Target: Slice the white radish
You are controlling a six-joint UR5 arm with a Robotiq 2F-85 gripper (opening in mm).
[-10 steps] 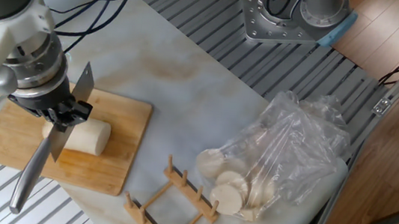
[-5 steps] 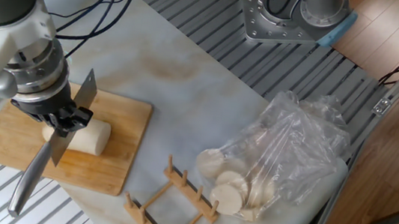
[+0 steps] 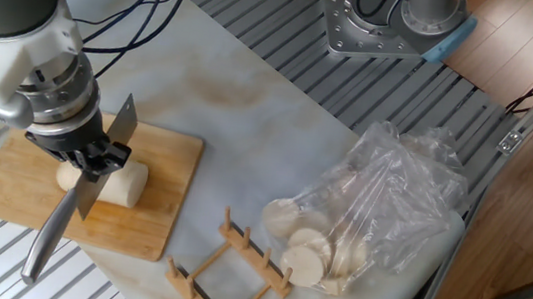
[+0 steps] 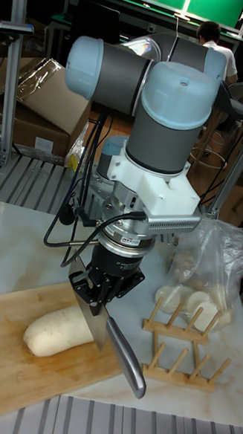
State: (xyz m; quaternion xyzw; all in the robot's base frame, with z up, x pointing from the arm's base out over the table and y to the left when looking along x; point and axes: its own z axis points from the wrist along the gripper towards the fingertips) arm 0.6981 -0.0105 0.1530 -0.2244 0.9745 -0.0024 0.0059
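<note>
My jaws (image 4: 103,287) are clamped on a knife (image 3: 91,185), blade up near my wrist and the steel handle trailing down past the front edge of the cutting board (image 3: 152,227). The white radish (image 4: 60,331) lies on its side on that board, rounded end away from the blade and flat cut end towards it, with the blade just above or against it near that cut end.

To cut well, I judge I should keep the blade square to the radish's length, set it a disc's thickness in from the flat end, and press straight down until the edge meets the wood. The radish is a smooth cylinder and nothing pins it, so a slanted push could roll it away; a vertical stroke with no sideways drag seems safest. From the tall fixed view I cannot tell whether the edge already touches the skin or hangs just clear, so I would come down slowly.

Count: one radish, one knife, one board, one wooden rack (image 3: 228,266) standing on the worktop (image 3: 249,127) just beside the board, and one clear plastic bag (image 3: 386,208) well apart to the side. In the bag I make out about four pale round slices (image 3: 307,253), though the crumpled plastic may hide more.
</note>
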